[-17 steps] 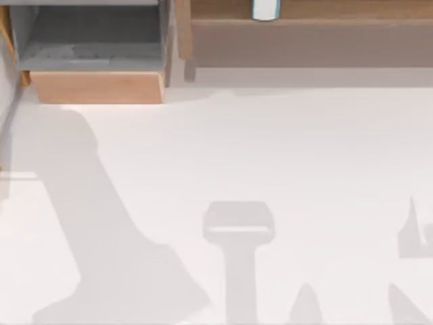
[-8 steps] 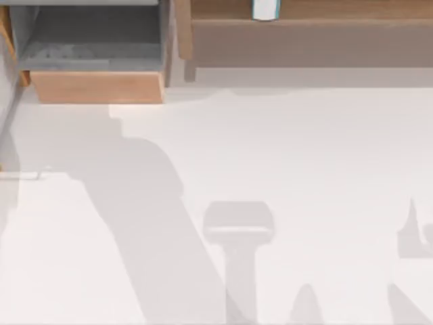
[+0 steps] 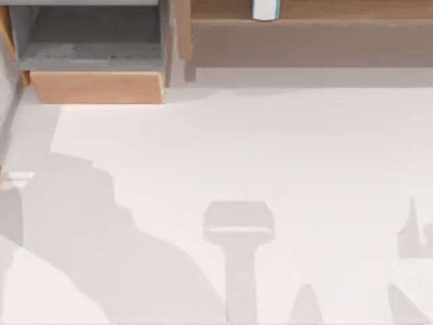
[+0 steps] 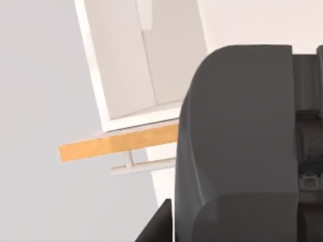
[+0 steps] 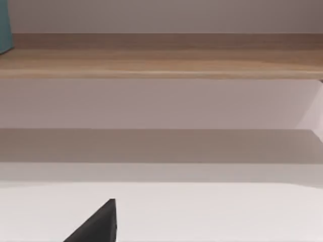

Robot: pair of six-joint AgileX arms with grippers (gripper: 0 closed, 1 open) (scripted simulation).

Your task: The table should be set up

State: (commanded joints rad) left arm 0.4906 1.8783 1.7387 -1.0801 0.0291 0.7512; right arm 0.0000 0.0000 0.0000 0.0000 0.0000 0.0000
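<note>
Plain matte-white counter [image 3: 284,156] lies bare, nothing yet laid out; either claw's state cannot be told.

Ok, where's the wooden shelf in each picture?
Top view: the wooden shelf runs along the far edge, toward the right side.
Left wrist view: a wooden strip shows, but I cannot tell if it belongs to the shelf.
Right wrist view: the shelf stretches straight across, beyond the table.
Shared landmark: the white table in front of it.
</note>
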